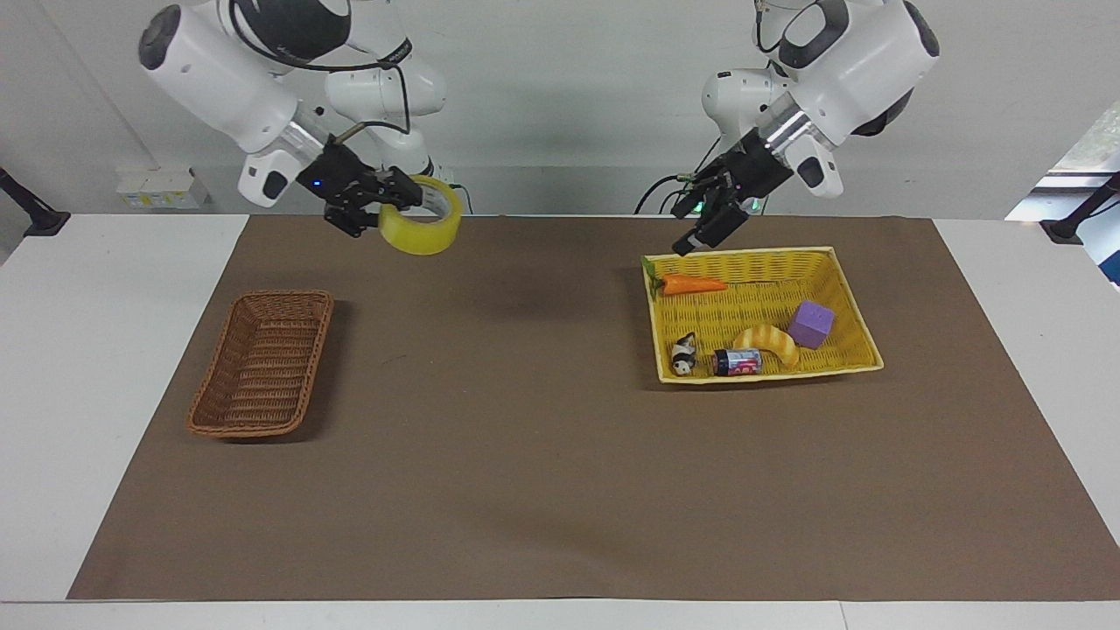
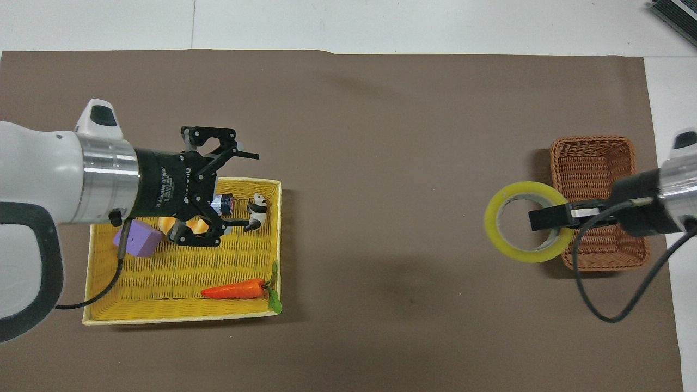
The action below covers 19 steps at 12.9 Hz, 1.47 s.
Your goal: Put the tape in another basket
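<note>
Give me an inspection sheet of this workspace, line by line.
Surface: white table under a brown mat.
Job's things: yellow tape roll held in the air; brown wicker basket empty, toward the right arm's end.
Clutter: yellow basket holding a toy carrot, purple block, striped curved toy, small jar, panda figure.
End effectors: right end effector shut on the tape roll; left end effector open over the yellow basket.
Cables: black cable looping from the right arm.
Surroundings: plain wall.
</note>
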Each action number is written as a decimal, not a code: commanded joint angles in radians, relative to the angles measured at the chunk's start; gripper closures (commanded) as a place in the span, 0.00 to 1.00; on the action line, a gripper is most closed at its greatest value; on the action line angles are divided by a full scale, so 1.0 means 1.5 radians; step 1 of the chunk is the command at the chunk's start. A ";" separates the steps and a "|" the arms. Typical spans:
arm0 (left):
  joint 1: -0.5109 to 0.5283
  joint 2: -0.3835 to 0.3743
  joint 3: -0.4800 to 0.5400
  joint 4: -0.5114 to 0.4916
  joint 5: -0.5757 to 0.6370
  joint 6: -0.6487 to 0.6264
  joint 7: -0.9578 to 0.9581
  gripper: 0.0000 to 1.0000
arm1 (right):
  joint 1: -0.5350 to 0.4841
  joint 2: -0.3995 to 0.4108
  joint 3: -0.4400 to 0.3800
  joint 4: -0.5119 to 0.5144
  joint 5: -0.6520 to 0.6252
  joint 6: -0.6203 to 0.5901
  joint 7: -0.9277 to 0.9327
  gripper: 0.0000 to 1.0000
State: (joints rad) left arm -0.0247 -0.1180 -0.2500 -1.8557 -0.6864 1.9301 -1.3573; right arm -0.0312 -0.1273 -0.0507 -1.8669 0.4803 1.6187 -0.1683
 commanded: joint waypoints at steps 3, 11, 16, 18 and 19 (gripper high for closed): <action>0.086 0.000 -0.007 0.010 0.074 -0.061 0.186 0.00 | -0.127 0.098 0.005 0.008 -0.031 0.090 -0.103 1.00; 0.113 0.002 -0.007 0.017 0.302 -0.104 0.652 0.00 | -0.239 0.270 0.006 0.036 -0.020 0.237 -0.240 1.00; 0.127 0.023 -0.008 0.066 0.414 -0.096 0.866 0.00 | -0.245 0.296 0.006 0.030 -0.017 0.250 -0.253 1.00; 0.141 0.045 -0.006 0.100 0.405 -0.145 0.863 0.00 | -0.242 0.302 0.007 0.019 -0.013 0.255 -0.233 1.00; 0.150 0.054 -0.006 0.131 0.406 -0.176 0.859 0.00 | -0.243 0.308 0.007 0.018 -0.013 0.254 -0.233 1.00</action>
State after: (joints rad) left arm 0.1642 -0.0867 -0.2486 -1.7598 -0.0974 1.7531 -0.0842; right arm -0.3913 0.3227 -0.0470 -1.8358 0.4465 1.9852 -0.5353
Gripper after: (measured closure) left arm 0.000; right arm 0.916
